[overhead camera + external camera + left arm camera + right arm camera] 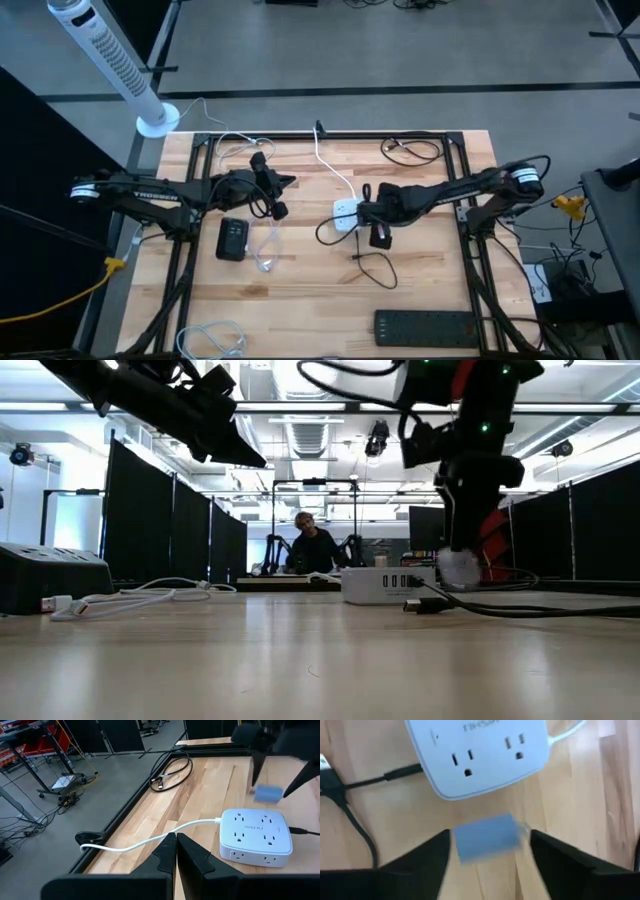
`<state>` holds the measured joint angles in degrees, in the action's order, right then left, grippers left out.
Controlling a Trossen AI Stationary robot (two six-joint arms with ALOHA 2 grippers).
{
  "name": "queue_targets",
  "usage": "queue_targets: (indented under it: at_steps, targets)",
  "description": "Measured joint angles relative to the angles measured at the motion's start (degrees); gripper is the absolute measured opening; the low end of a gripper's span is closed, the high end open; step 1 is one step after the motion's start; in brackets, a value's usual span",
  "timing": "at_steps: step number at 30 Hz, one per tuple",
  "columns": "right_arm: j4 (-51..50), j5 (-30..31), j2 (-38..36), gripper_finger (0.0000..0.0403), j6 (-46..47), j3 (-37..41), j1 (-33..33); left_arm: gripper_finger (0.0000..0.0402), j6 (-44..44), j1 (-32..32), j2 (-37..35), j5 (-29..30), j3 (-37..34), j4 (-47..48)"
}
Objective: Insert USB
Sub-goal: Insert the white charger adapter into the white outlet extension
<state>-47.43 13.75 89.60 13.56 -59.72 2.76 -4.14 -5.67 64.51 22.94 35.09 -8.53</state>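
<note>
Hovering our open right claw around a blue block beside the power strip; left claw closed, waiting.

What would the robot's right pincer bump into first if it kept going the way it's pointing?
Probably the small blue block between the open right pincer's tips, then the wooden table. The white power strip lies just past it; depth is hard to judge.

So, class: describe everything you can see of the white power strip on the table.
The white power strip is a rounded, plastic-looking block lying flat mid-table, with mains sockets on top and ports along one side. A white cord leaves one end, and a black cable is plugged into its port side. The open right claw hangs beside it.
</note>
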Motion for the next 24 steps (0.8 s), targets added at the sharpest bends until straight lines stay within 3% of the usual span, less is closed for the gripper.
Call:
queue_targets:
  at_steps: [3,6,11,17,24]
  targets:
    - [-0.3,0.0,-0.4,0.0333,2.4,1.6,0.0,0.0000,0.2,0.0,0.0,0.0,0.0,0.0]
    - [-0.3,-0.4,0.3,0.0354,2.8,2.9,0.5,0.0000,0.4,0.0,0.0,0.0,0.0,0.0]
    - [0.4,1.6,3.3,0.0348,-1.6,3.4,3.2,0.0000,0.4,0.0,0.0,0.0,0.0,0.0]
    - [2.5,12.6,6.7,0.0325,-8.0,3.4,4.1,0.0000,0.4,0.0,0.0,0.0,0.0,0.0]
    - [7.4,8.5,9.4,0.0315,-15.6,3.4,-3.6,0.0000,1.3,0.0,0.0,0.0,0.0,0.0]
